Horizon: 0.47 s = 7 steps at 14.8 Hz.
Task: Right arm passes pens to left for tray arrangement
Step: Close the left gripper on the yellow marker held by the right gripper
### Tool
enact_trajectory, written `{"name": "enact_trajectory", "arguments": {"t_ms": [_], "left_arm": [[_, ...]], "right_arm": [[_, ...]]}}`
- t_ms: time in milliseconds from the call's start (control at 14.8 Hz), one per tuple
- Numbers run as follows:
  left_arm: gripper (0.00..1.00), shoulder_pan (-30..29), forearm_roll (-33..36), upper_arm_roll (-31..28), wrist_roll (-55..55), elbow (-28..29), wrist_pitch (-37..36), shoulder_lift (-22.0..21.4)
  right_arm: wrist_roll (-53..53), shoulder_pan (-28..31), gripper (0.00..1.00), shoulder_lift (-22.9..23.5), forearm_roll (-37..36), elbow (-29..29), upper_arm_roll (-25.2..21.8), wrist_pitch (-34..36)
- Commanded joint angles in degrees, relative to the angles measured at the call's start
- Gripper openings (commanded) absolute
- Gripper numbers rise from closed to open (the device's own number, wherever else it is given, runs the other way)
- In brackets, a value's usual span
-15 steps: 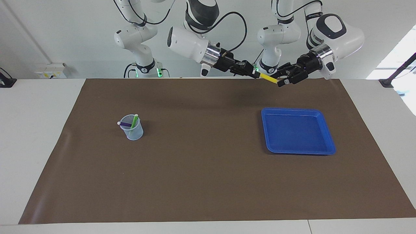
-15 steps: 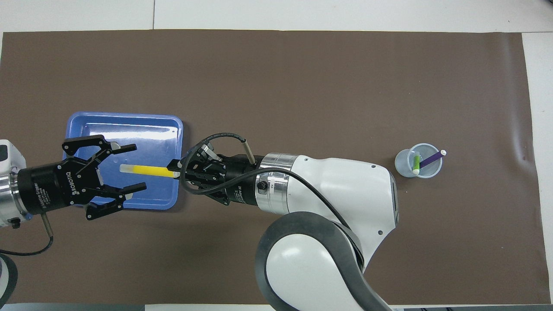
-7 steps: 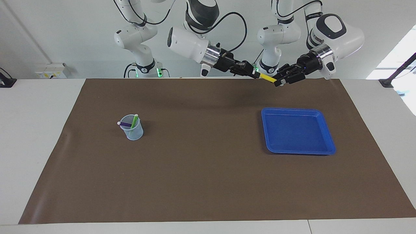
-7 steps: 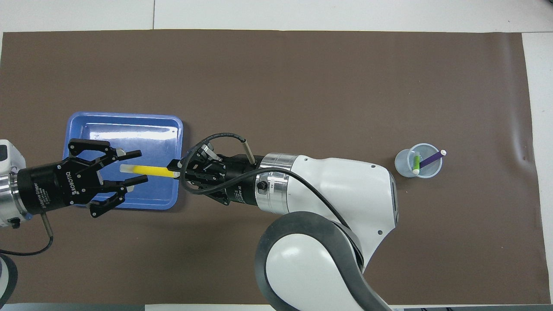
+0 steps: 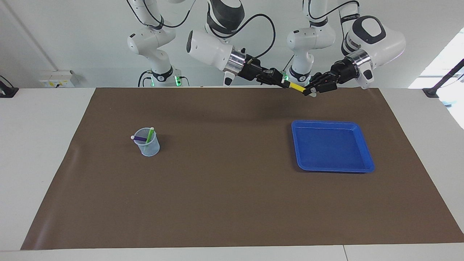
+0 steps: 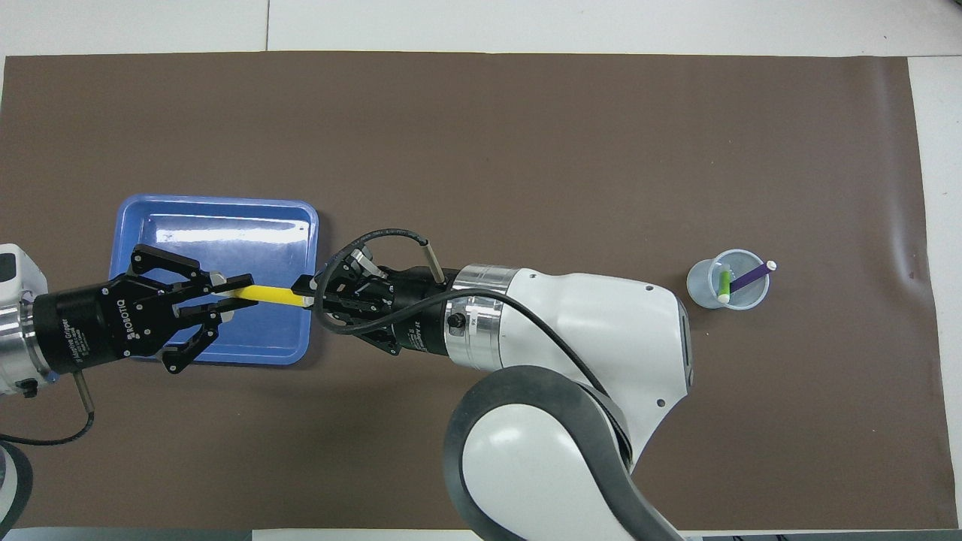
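While both arms meet in mid-air, here's the picture:
Left gripper (image 6: 225, 294): fingertips pinched onto the pale-capped end of the yellow pen (image 6: 272, 294), up over the tray.
Right gripper (image 6: 307, 289): clamped on the pen's other end, no release showing.
Tray (image 5: 331, 165): blue, bare, toward the left arm's end.
Cup (image 5: 146, 142): holds the purple pen (image 5: 139, 138) and green pen (image 5: 149, 135).
Progress: first handover mid-exchange; none placed, two waiting.

My arms (image 6: 594, 330) are glossy white with dark grey joint bands and silver wrist rings. My black grippers (image 6: 218, 297) carry white ROBOTIQ lettering. A black cable (image 6: 376, 240) loops over one wrist.
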<state>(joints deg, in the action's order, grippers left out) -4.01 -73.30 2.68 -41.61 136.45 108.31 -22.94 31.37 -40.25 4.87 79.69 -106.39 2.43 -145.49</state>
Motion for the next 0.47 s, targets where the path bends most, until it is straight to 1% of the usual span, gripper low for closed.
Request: {"name": "enact_trajectory", "arguments": {"t_ms": [0, 135, 203, 271, 339, 406], "left_arm": [[0.00, 0.50, -0.88, -0.04, -1.02, 1.36, 1.20, -1.67], [0.00, 0.32, -0.88, -0.13, -1.11, 1.36, 0.94, -1.67], [0.00, 0.32, -0.88, -0.13, -1.37, 1.36, 1.02, -1.67], [0.00, 0.24, -0.88, -0.13, -1.98, 1.27, 1.02, -1.58], [0.00, 0.06, -0.88, -0.13, -2.16, 1.19, 1.02, -1.58], [0.00, -0.03, -0.88, -0.13, -2.25, 1.19, 1.11, -1.50]], "right_arm": [[1.33, -0.35, 0.00, 0.31, -0.41, 0.22, -0.06, -0.49], [1.68, -0.35, 0.00, 0.31, -0.59, 0.13, -0.06, -0.49], [1.68, -0.35, 0.45, 0.31, -1.98, 0.13, -0.06, -0.41], [1.77, -0.26, 0.71, 0.31, -3.13, 0.22, -0.06, -0.41], [1.77, -0.26, 0.90, 0.31, -3.66, 0.31, -0.06, -0.49], [1.68, -0.18, 1.00, 0.31, -4.54, 0.22, -0.14, -0.49]]}}
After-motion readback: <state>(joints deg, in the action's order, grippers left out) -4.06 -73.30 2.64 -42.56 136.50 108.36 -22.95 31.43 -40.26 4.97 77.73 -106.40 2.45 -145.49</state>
